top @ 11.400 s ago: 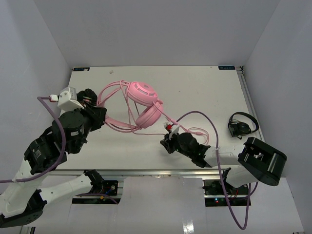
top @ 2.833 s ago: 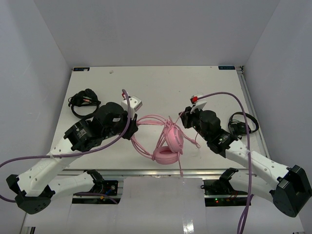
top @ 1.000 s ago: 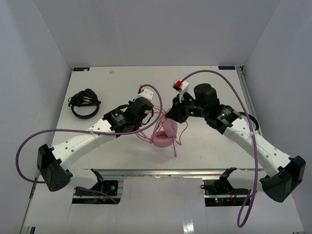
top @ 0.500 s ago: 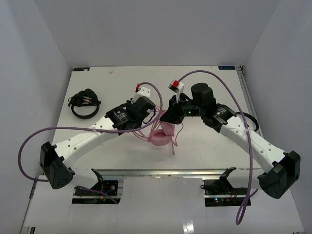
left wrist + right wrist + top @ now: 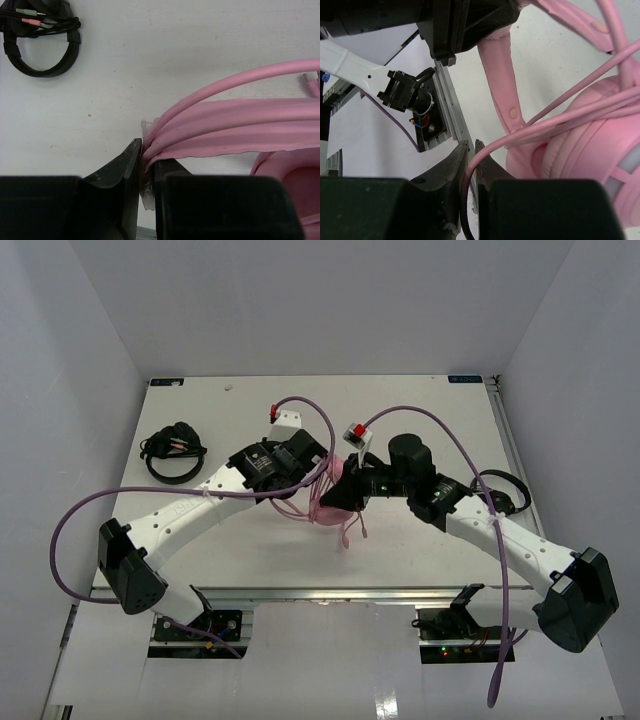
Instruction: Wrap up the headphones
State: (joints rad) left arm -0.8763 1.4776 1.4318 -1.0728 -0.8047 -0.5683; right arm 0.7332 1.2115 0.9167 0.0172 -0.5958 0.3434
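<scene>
The pink headphones [image 5: 328, 502] hang between both arms above the table's middle. In the left wrist view my left gripper [image 5: 148, 162] is shut on the pink headband [image 5: 235, 125], with a strand of the thin pink cable [image 5: 240, 80] arching over it. In the right wrist view my right gripper [image 5: 472, 155] is shut on the pink cable [image 5: 495, 145], which runs up across the padded ear cup [image 5: 590, 150]. The headband's strap [image 5: 502, 80] rises to the left gripper above. Loose cable loops dangle below the headset [image 5: 348, 530].
A black headset [image 5: 172, 450] lies at the table's left, also in the left wrist view [image 5: 42, 42]. Another black headset [image 5: 503, 490] lies at the right, partly under the right arm. The table's near metal rail [image 5: 447, 105] shows.
</scene>
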